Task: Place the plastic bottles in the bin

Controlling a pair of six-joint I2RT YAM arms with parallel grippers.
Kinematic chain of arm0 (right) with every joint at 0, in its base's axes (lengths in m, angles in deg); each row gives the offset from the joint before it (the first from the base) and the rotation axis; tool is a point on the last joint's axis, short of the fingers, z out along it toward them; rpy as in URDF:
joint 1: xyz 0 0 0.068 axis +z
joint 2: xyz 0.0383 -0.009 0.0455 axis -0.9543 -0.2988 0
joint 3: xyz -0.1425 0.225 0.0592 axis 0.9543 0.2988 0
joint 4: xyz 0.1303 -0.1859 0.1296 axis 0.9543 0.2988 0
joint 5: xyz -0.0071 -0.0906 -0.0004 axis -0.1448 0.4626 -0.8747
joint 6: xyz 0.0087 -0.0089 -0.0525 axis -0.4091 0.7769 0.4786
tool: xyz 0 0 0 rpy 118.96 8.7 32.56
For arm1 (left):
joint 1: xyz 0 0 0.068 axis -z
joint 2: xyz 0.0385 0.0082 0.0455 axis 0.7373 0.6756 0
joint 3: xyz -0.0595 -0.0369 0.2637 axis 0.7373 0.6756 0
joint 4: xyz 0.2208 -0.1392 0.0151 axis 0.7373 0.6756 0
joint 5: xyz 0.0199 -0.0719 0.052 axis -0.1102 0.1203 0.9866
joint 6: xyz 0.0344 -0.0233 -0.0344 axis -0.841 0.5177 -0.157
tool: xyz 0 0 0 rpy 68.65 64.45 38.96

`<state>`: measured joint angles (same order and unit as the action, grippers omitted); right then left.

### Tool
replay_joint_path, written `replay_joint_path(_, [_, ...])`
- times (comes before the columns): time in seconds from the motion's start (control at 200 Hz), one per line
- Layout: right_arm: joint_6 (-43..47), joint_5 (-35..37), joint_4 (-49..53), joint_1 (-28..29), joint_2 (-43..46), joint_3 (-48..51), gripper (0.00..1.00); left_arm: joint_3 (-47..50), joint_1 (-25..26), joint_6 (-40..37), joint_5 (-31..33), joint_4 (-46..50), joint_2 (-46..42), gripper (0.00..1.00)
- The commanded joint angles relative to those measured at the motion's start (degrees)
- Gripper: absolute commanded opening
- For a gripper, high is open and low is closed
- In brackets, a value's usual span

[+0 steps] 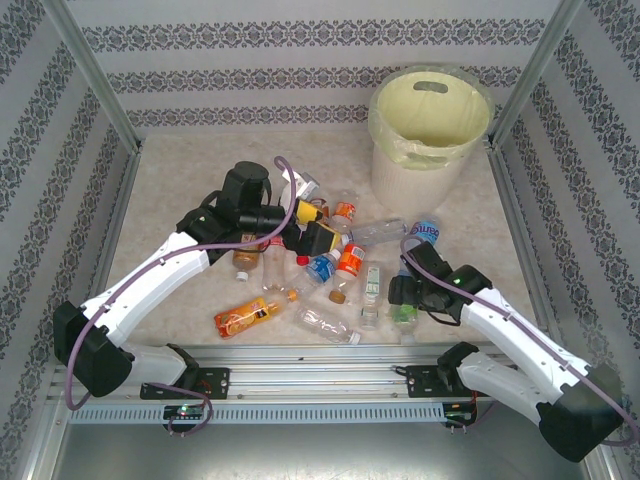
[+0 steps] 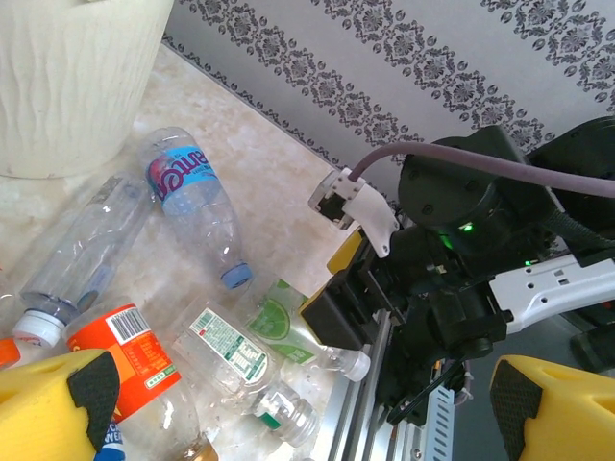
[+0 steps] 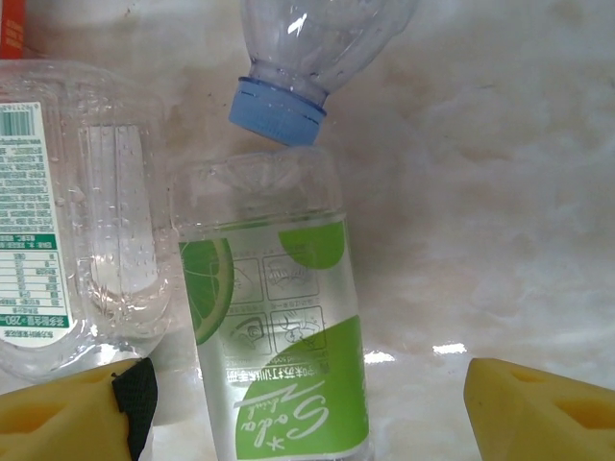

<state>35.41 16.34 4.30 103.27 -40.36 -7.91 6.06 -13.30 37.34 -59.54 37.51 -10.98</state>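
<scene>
Several plastic bottles lie in a heap mid-table. My left gripper [image 1: 314,224] hovers open over the heap's far side, nothing between its yellow fingers [image 2: 58,403]. Below it lie an orange-labelled bottle [image 2: 144,365], a white-labelled one [image 2: 226,351] and a blue-labelled one [image 2: 192,202]. My right gripper [image 1: 403,295] is low and open astride a green lime-labelled bottle [image 3: 279,355]. That bottle lies nearer the left finger [image 3: 77,413], well apart from the right finger [image 3: 543,403]. The bin [image 1: 430,130], white with a pale yellow liner, stands at the far right.
A blue-capped clear bottle [image 3: 317,38] touches the green bottle's far end. An orange juice bottle [image 1: 245,317] and a clear one [image 1: 327,325] lie near the front rail [image 1: 320,375]. Patterned walls enclose the table.
</scene>
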Motion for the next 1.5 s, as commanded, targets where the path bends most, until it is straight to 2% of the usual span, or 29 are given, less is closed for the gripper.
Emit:
replay_joint_path(0.0, [-1.2, -2.1, -3.0, 0.6, -1.1, 1.8, 0.84, -1.6, 0.9, -1.9, 0.0, 1.6, 0.1, 1.00])
replay_joint_path(0.475, [-0.8, -2.6, -9.1, 0.7, -7.1, 5.0, 0.78, -1.5, 1.2, -3.2, -0.4, 2.1, 0.1, 1.00])
replay_joint_path(0.764, [0.0, -2.2, -9.8, 0.7, -10.5, 5.0, 0.77, -1.5, 1.4, -3.2, -0.3, 2.1, 0.6, 1.00])
replay_joint_path(1.189, [2.6, -2.0, -9.7, 1.2, -11.0, 4.5, 0.73, -1.5, 1.8, -3.2, 0.2, 2.3, 1.1, 1.00])
replay_joint_path(1.494, [2.2, 2.1, -7.3, 4.4, -13.2, 2.3, 0.73, -1.5, 1.9, -3.4, 0.3, 2.5, 1.5, 1.00])
